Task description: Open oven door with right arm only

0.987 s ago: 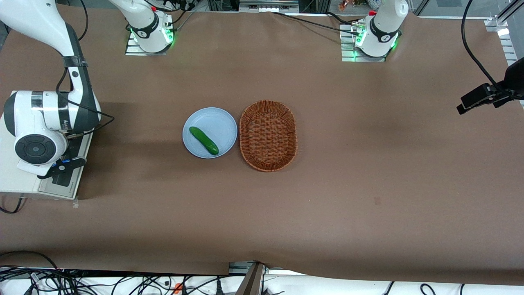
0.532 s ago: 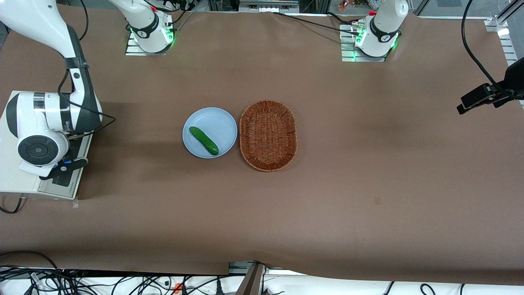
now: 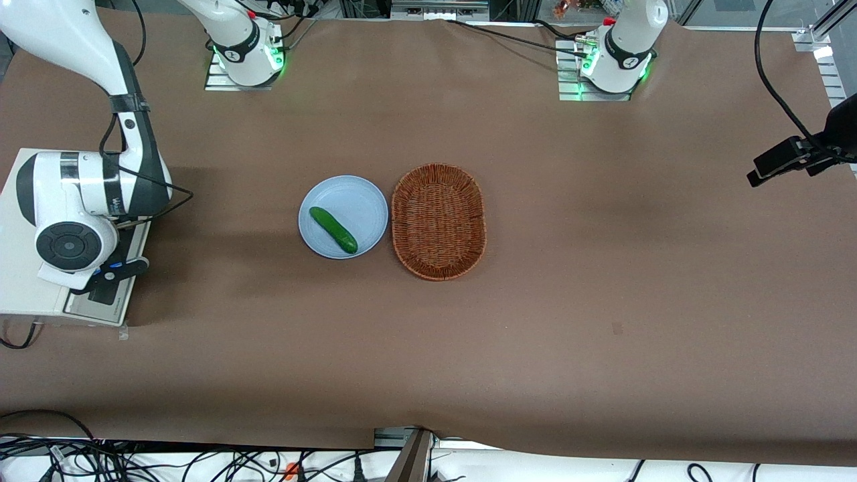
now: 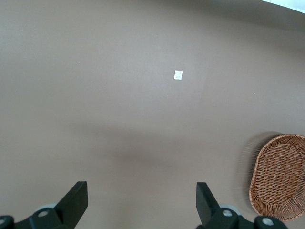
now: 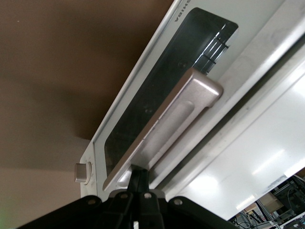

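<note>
The right arm (image 3: 80, 167) reaches down over the toaster oven (image 3: 23, 294) at the working arm's end of the table (image 3: 602, 268). Its black elbow sleeve runs steeply downward, the white wrist housing with its round dark joint cap lies over the oven's top, and the black gripper (image 3: 114, 271), marked with blue, juts out at the oven's front edge.

The oven sits at the table's very edge, partly cut off by the frame of the front view. From its front, bare brown table surface extends to a pale blue plate (image 3: 343, 216) carrying a cucumber (image 3: 333, 229); a brown wicker basket (image 3: 438, 221) lies just beside the plate, toward the parked arm's end. Both stand well apart from the oven.

In the right wrist view, the oven door (image 5: 143, 114) appears with its dark glass window in a cream-white frame, and the silver bar handle (image 5: 167, 126) runs lengthwise across it. A gap shows between the door's handle-side edge and the oven body, so the door stands ajar. The gripper (image 5: 139, 179) meets the handle at one end, where a dark finger (image 5: 139, 179) rises against the bar; the fingers sit close together at the handle. A small knob (image 5: 82, 172) protrudes near the door's corner.
</note>
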Available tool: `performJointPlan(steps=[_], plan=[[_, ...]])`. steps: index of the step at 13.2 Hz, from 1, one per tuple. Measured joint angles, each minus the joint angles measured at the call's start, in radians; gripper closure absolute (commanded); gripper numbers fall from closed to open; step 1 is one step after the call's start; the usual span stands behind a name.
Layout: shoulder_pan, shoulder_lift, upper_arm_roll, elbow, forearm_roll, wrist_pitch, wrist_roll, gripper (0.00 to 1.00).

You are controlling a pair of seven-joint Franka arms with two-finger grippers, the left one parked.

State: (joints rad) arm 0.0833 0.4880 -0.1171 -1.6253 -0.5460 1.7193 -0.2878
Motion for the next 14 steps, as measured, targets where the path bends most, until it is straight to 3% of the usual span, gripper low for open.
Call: performJointPlan(steps=[8,14], plan=[[0.020,0.007,0.007,0.007,0.054,0.004,0.015,1.00],[0.035,0.044,0.036,0.011,0.158,0.054,0.051,1.00]])
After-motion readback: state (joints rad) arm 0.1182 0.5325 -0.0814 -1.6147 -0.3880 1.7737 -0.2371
